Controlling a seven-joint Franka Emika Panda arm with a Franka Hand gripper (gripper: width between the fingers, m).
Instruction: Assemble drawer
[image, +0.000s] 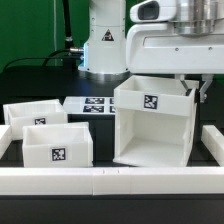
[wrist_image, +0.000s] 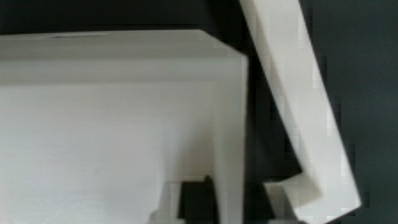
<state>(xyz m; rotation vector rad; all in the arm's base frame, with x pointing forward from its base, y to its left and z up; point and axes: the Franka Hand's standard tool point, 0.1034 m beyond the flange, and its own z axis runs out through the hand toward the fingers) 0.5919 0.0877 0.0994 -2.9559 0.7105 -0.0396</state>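
Note:
The drawer's tall white housing (image: 150, 125) stands right of the middle of the table, with a square tag on its upper wall. Two smaller white trays (image: 35, 112) (image: 57, 145) sit at the exterior view's left, each tagged. My gripper (image: 195, 91) reaches down onto the top of the housing's right-hand wall. In the wrist view my gripper (wrist_image: 226, 205) straddles that thin wall (wrist_image: 228, 120). A dark pad lies against each side of it, so it looks shut on the wall. The housing's broad white panel (wrist_image: 107, 130) fills the space beside it.
The marker board (image: 95, 104) lies flat behind the trays. A low white border rail (image: 110, 180) runs along the front and up both sides, close to the housing's right side (image: 212, 140); it shows as a slanted white bar in the wrist view (wrist_image: 294, 90). The robot's base (image: 100, 40) stands behind.

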